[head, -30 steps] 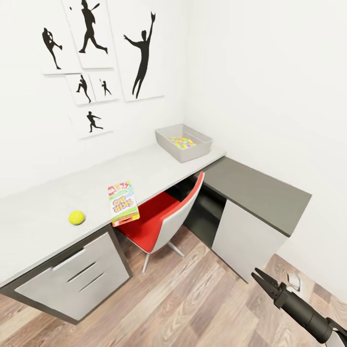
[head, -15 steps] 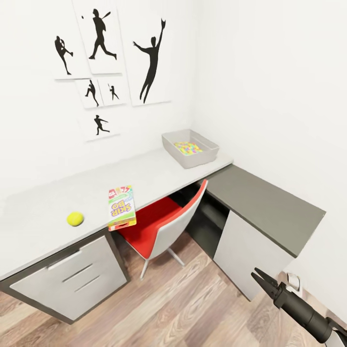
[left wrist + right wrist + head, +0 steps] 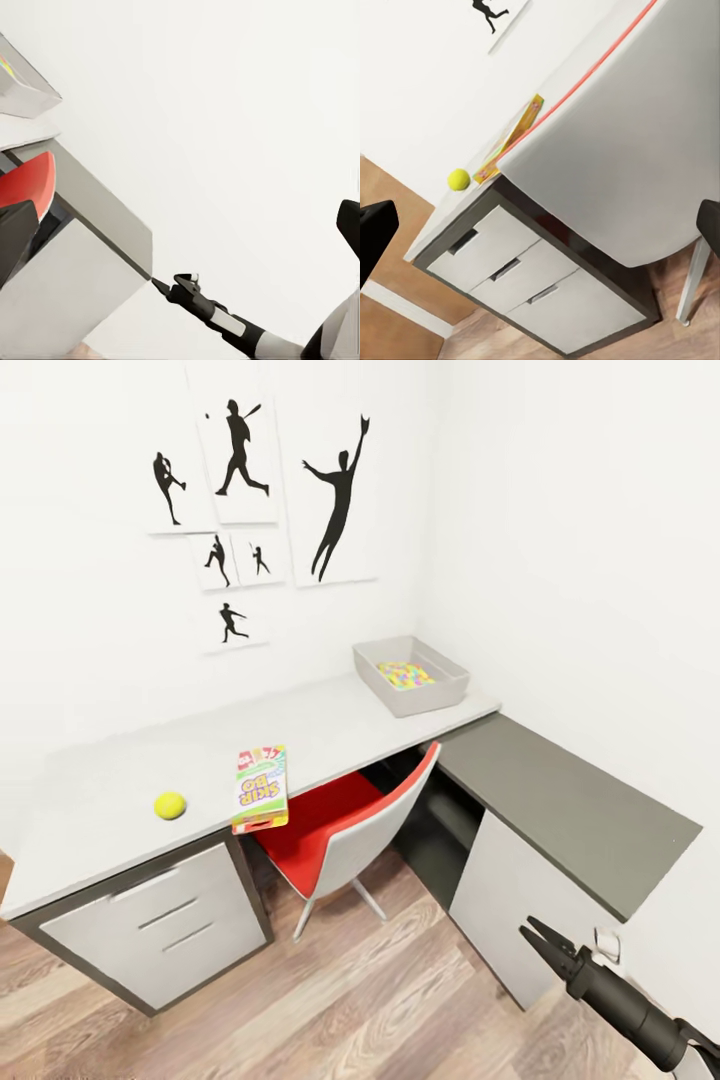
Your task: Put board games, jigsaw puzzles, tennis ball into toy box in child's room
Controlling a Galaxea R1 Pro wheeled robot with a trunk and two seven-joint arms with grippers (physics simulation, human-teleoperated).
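One board game (image 3: 260, 788) lies at the bench (image 3: 120, 780) front edge, the tennis ball (image 3: 169, 805) beside it. Far along, the toy box (image 3: 411, 675) holds puzzle-patterned cards (image 3: 404, 676). Low down, the right gripper (image 3: 532, 937) is released, holding nothing; the left gripper's state I cannot tell.

Right arm (image 3: 640, 1015) cut off at the frame corner — toy box (image 3: 410, 676) contents too small to identify.

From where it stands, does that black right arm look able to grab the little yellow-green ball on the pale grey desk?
Probably not yet. The right gripper hangs low over the wooden floor, far from the tennis ball, with the red chair between them.
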